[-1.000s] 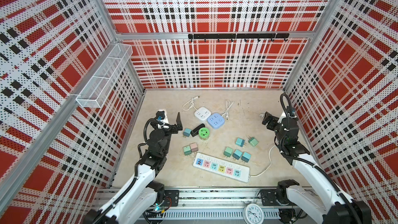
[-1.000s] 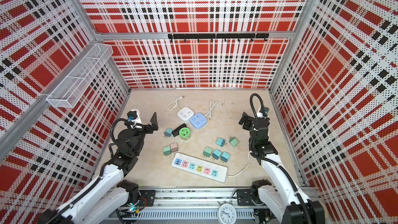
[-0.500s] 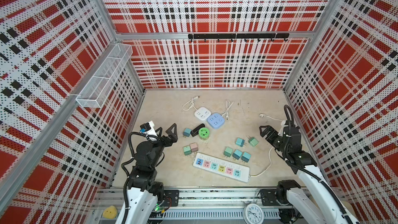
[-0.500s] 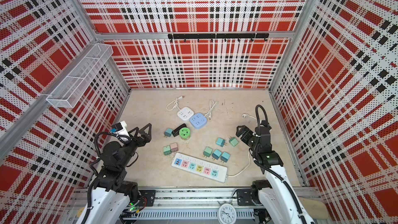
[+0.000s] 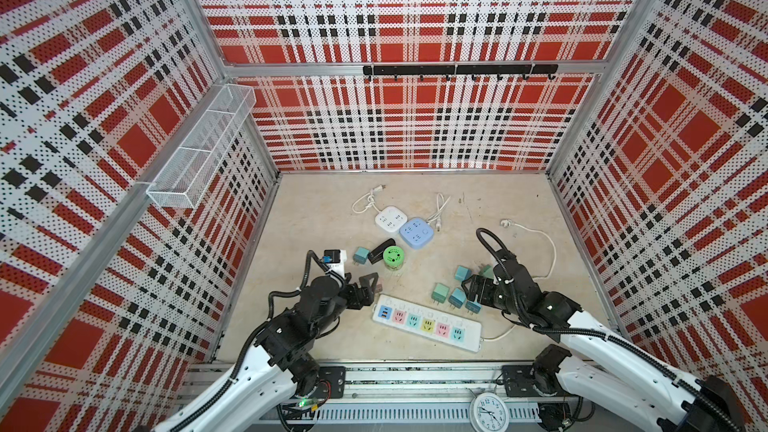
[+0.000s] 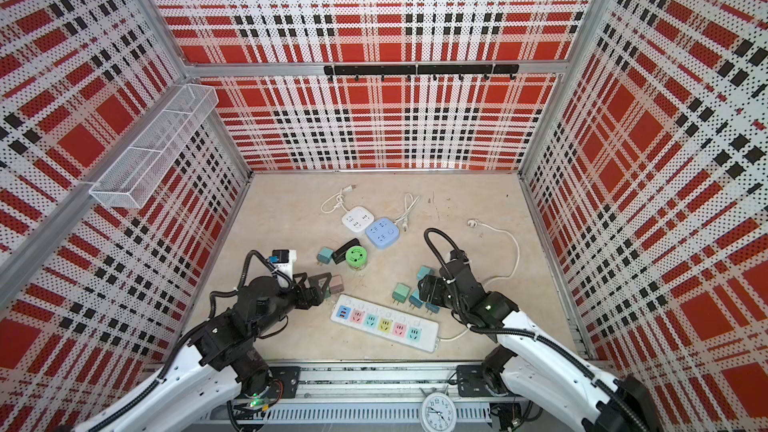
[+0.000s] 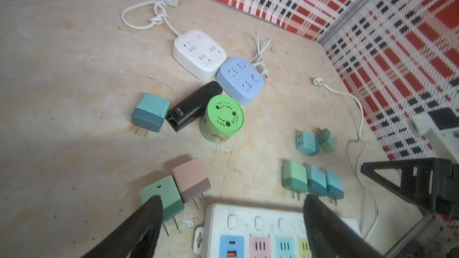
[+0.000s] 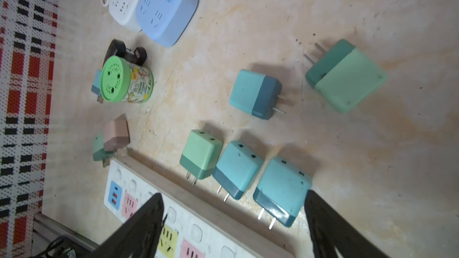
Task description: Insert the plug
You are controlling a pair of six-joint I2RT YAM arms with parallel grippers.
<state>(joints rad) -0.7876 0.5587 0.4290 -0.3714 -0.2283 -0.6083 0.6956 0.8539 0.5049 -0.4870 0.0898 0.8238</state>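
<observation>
Tools both gape wide, empty: left tool [image 7: 232,198] by the green plug [image 7: 161,188] and power strip [image 7: 248,219], right tool [image 8: 234,194] beside a blue plug [image 8: 283,189].

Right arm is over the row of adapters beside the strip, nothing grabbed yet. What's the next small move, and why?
Probably nudge the right gripper sideways to centre the end blue adapter between its open jaws before descending. In the right wrist view that adapter lies flat beside the power strip, close to one finger, with the middle blue adapter also ahead of the gap.
</observation>
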